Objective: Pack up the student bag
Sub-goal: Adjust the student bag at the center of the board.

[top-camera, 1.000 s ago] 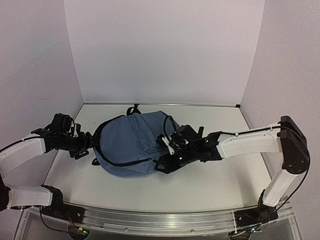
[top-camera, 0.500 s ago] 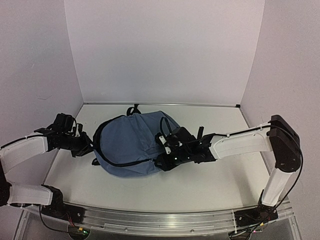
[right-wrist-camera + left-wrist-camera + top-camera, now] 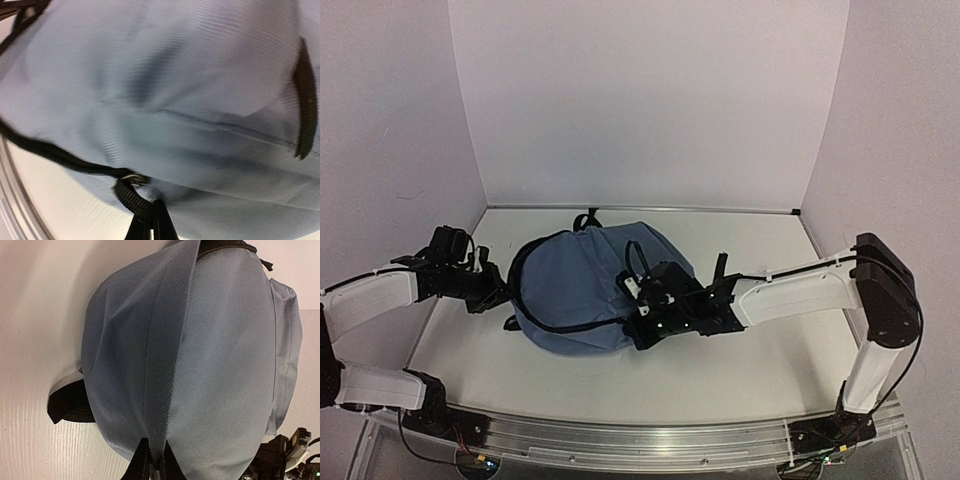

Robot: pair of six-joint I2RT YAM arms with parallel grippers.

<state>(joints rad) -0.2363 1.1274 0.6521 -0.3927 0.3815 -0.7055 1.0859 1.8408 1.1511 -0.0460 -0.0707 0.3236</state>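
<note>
Left hand [image 3: 153, 461] — pinching student bag [image 3: 225, 365] edge | right hand [image 3: 151, 220] — pinching zipper pull [image 3: 129, 196]

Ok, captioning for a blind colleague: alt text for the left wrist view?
The left gripper pinches a raised fold of the slate-blue student bag, which fills most of the frame. A black strap sticks out onto the white table.

Student bag [image 3: 575, 290] fills table [image 3: 770, 365] centre-left, near left wall [image 3: 400, 150]. Left gripper [image 3: 505, 290] blocks its left flank, right gripper [image 3: 636, 322] its near-right. Table's near edge, right side passable.
</note>
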